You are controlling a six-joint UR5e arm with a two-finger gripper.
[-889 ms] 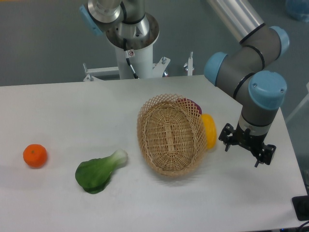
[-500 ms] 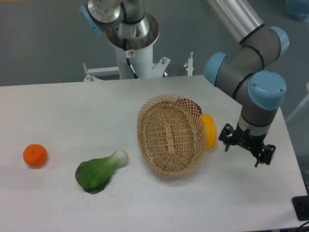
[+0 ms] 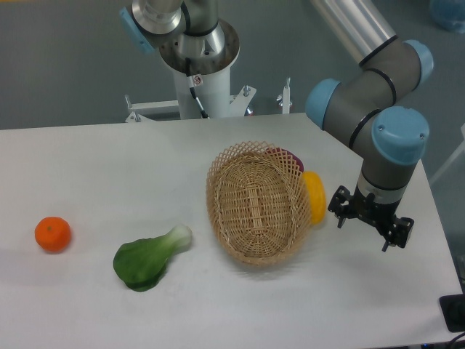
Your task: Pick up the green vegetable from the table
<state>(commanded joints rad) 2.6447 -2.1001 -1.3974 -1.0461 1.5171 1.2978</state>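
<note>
The green vegetable point(image 3: 149, 258) lies flat on the white table point(image 3: 109, 167) at the front left, dark leaf toward the front, pale stem pointing right toward the basket. My gripper point(image 3: 370, 224) hangs over the right side of the table, far from the vegetable, just right of the basket. Its fingers point(image 3: 387, 237) point down and away from the camera, with nothing seen between them. It is open.
A wicker basket point(image 3: 256, 202) stands upright in the middle right. A yellow oblong item point(image 3: 315, 196) and a dark red item point(image 3: 289, 157) sit against its right rim. A small orange point(image 3: 52, 234) is at the far left. The arm's base point(image 3: 197, 51) stands behind the table.
Nothing has moved.
</note>
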